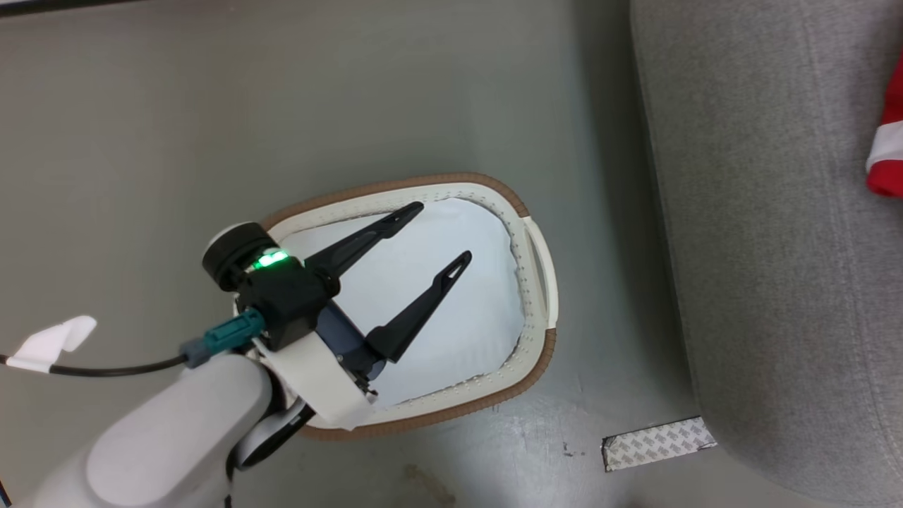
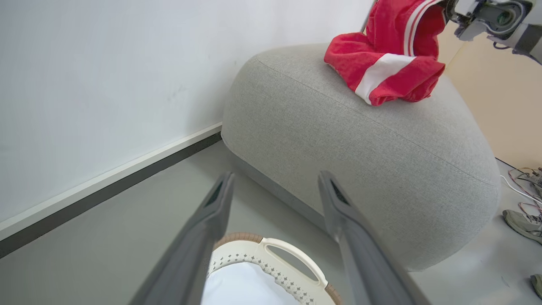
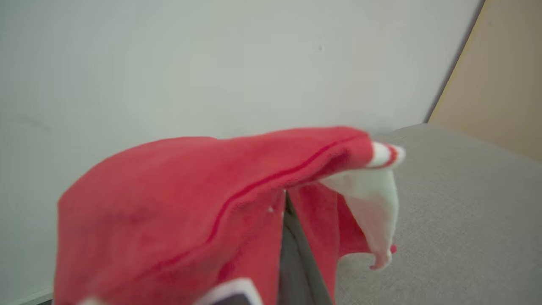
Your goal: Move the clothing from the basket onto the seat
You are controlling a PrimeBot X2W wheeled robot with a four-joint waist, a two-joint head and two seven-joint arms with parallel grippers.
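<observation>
The cream basket (image 1: 540,282) with a brown rim stands on the floor, and inside it lies a plain pale cloth (image 1: 465,317). My left gripper (image 1: 441,231) hovers open over the basket, nothing between its fingers. In the left wrist view the left gripper (image 2: 276,178) points over the basket (image 2: 292,254) toward the grey seat (image 2: 360,156). Red clothing (image 2: 381,67) with white stripes rests partly on the seat's top and hangs up toward my right arm. In the right wrist view my right gripper (image 3: 287,212) is shut on the clothing (image 3: 190,199), which drapes over its fingers above the seat (image 3: 465,203). The clothing (image 1: 890,148) also peeks in on the seat (image 1: 776,212).
A strip of patterned tape (image 1: 659,442) lies on the floor by the seat's near corner. A white tag (image 1: 53,342) hangs on my left arm's cable. A white wall with a dark baseboard (image 2: 110,186) runs behind the seat. A shoe (image 2: 523,222) and cables lie beyond it.
</observation>
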